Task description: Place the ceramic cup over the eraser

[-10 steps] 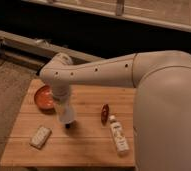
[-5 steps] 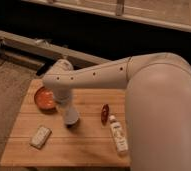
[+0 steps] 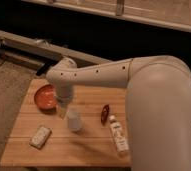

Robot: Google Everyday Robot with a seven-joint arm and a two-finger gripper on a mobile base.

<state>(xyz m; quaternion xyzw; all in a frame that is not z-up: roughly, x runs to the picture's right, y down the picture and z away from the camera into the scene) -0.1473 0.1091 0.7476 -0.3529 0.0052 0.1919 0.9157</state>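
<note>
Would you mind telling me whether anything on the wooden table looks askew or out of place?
The white bottle lies on its side near the table's right edge. The ceramic cup is in the air at the gripper, above the table. Nothing looks spilled or damaged.

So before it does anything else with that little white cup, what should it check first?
1. Cup on the table: no, in the air at the gripper.
2. Eraser under the cup: cannot tell.
3. Gripper right above the cup; grip state: cannot tell.
4. Orange bowl apart from the cup: ok.
5. Bottle and red oval piece away from the cup: ok.
</note>
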